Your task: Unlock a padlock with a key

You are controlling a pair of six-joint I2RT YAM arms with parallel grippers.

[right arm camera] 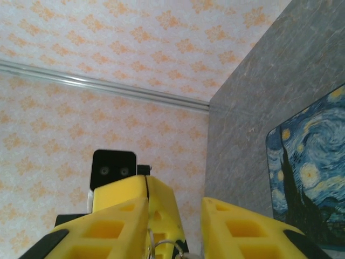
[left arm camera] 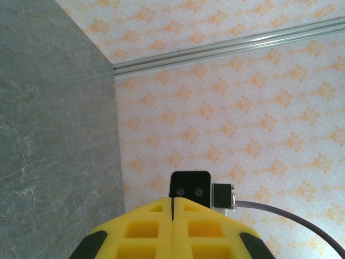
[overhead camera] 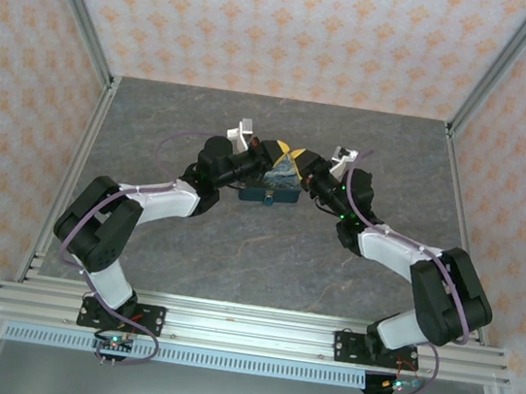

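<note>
My two grippers meet tip to tip at the table's middle, over a dark blue swirly-patterned box (overhead camera: 283, 170). The left gripper (overhead camera: 277, 152) (left arm camera: 173, 200) is shut, its yellow fingers pressed flat together. The right gripper (overhead camera: 296, 156) (right arm camera: 175, 202) is open with a clear gap. In that gap the left gripper's shut tips (right arm camera: 146, 181) show, and a silvery ring (right arm camera: 163, 249) lies just below them. I cannot tell whether the ring is gripped. The padlock hangs on the box's near side, and the key is hidden behind the fingers. The box (right arm camera: 310, 172) lies beneath the two grippers.
The box's near side is teal. The grey marbled table (overhead camera: 264, 256) has free room in front and to both sides. Patterned walls with metal frame posts (overhead camera: 77, 19) close in the back and sides.
</note>
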